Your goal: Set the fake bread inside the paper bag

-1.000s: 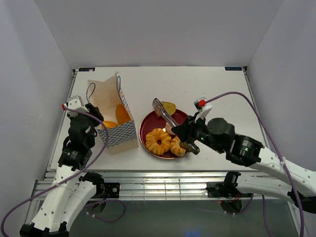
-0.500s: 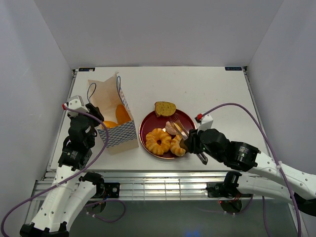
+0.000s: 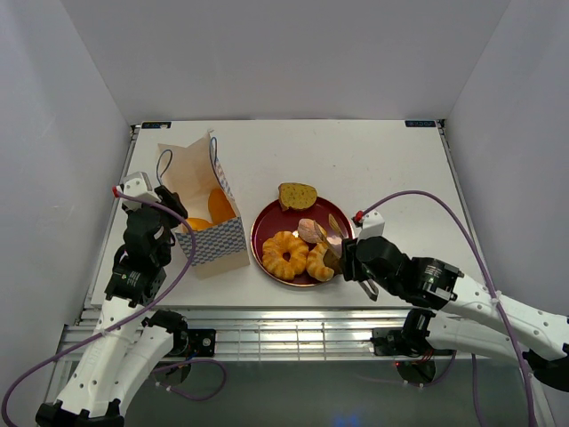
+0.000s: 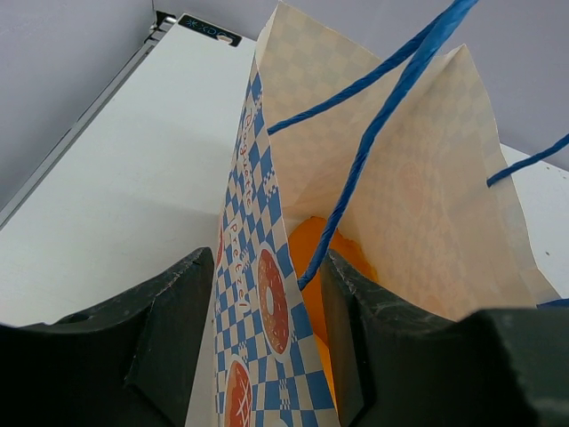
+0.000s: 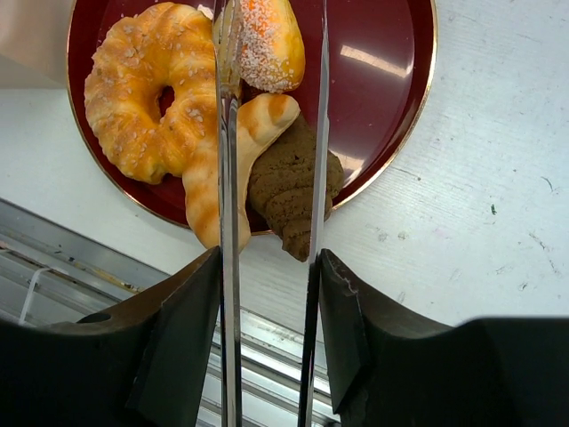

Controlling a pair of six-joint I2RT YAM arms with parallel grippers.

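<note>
Dark-red round plate [image 3: 272, 222] on white table [image 3: 382, 160] near front edge; metal tongs [image 5: 228, 178] over its near rim.

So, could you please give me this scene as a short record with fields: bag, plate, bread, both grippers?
bag: upright, open, orange pieces inside
plate: dark red, right of bag
on plate: ring, crescent, brown piece, sugared piece
slice: at plate's far rim
left gripper: part open around bag's wall
right gripper: part open around tongs
tongs: arms apart, over crescent and brown piece
</note>
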